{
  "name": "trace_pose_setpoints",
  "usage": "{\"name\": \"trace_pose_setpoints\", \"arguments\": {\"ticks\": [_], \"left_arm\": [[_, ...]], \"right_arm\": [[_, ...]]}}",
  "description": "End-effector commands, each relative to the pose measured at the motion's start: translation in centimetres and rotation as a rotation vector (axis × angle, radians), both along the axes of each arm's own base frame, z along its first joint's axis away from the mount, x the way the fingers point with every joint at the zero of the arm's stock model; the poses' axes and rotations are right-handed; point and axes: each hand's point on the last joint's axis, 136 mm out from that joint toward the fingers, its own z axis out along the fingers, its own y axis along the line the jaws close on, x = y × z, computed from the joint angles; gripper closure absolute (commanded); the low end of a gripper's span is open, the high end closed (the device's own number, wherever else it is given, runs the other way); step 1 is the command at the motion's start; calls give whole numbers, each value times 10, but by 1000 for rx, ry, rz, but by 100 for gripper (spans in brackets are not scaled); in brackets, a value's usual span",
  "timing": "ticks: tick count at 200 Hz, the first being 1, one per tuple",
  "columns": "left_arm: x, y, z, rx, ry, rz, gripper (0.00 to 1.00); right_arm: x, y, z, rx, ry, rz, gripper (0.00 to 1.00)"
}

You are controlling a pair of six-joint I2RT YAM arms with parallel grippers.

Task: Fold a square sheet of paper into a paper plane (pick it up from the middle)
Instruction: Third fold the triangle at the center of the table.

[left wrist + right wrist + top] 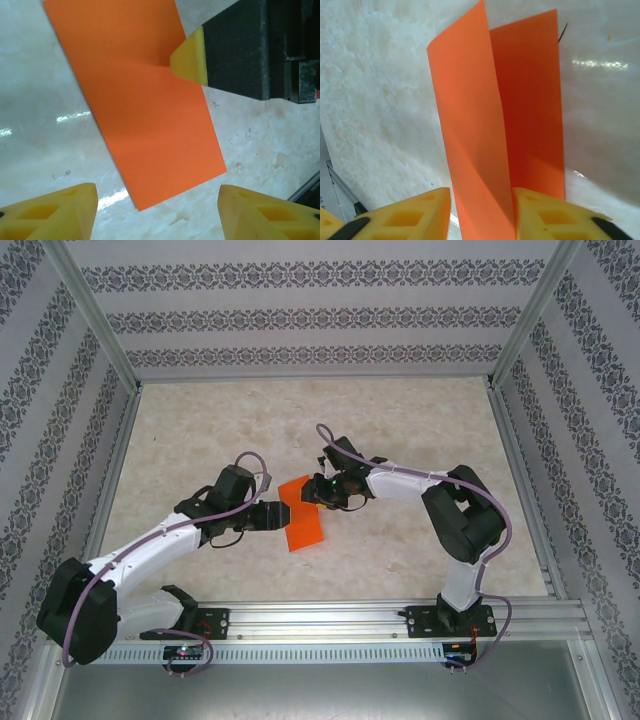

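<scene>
Yellow fingertips [50, 212] of the left gripper [157, 192] are closest to the left wrist camera, at the two lower corners of its view. They are spread wide and hold nothing. A large part of the square sheet of paper [150, 115] shows between and beyond them, and it touches neither one.

The sheet is bright orange and folded over, so it looks like a long strip. It is on the pale marble-patterned table [200, 420], about in the middle, between the two arms. Its lower part lies flat, and its upper part rises from the surface along a soft crease.

On the right side of the sheet is the right gripper [481, 195]. One of its yellow fingertips [189, 60] touches the sheet's right edge, where the crease begins. From the right wrist camera, the two layers of the sheet open like a narrow V, and the front layer goes down into the gap between the fingers. These fingers are partly apart. Whether they press the paper, I cannot tell.
</scene>
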Motion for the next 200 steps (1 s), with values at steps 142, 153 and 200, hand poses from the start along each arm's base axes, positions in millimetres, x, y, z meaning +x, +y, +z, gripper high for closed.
{"name": "trace_pose_setpoints", "arguments": {"ticks": [142,153,200], "left_arm": [[-56,-65,-17,431,-293,-487,21],[-59,-69,-18,438,-305,-502,21],[-55,-67,-28,503,-326,-493,28]], "right_arm": [[-17,-10,2,108,18,-375,94],[-17,-8,2,121,25,-371,94],[-18,-4,1,125,34,-352,91]]}}
